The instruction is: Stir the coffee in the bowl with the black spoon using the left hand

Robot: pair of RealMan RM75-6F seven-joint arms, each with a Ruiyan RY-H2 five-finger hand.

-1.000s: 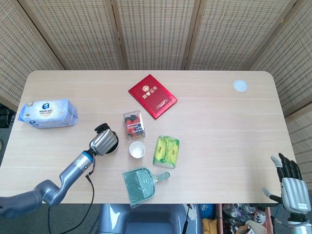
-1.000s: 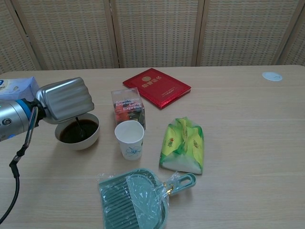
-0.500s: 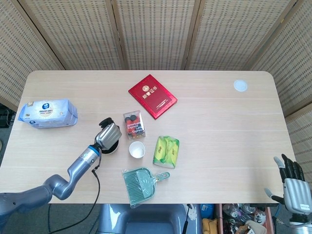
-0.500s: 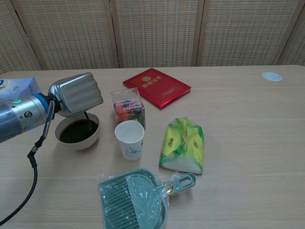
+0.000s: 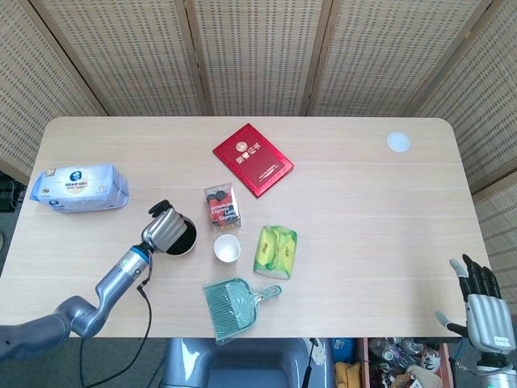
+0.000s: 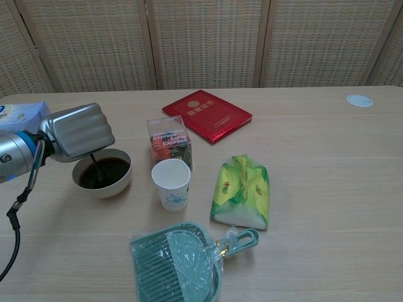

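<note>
A white bowl (image 6: 121, 182) (image 5: 188, 245) of dark coffee (image 6: 110, 170) sits left of centre on the table. My left hand (image 6: 77, 131) (image 5: 162, 228) hovers over the bowl's left side and grips the black spoon (image 6: 96, 167), whose thin stem drops from under the hand into the coffee. The spoon's head is hidden below the liquid. My right hand (image 5: 483, 301) hangs off the table's right front corner in the head view, fingers apart and holding nothing.
A paper cup (image 6: 171, 183) and a coffee box (image 6: 169, 141) stand just right of the bowl. A green snack bag (image 6: 242, 192), a teal dustpan (image 6: 182, 264), a red booklet (image 6: 207, 115), a wipes pack (image 5: 79, 187) and a white lid (image 6: 359, 100) also lie on the table.
My left hand with the spoon swung to the right side of the bowl, then back to the left side. The right hand barely shifted.
</note>
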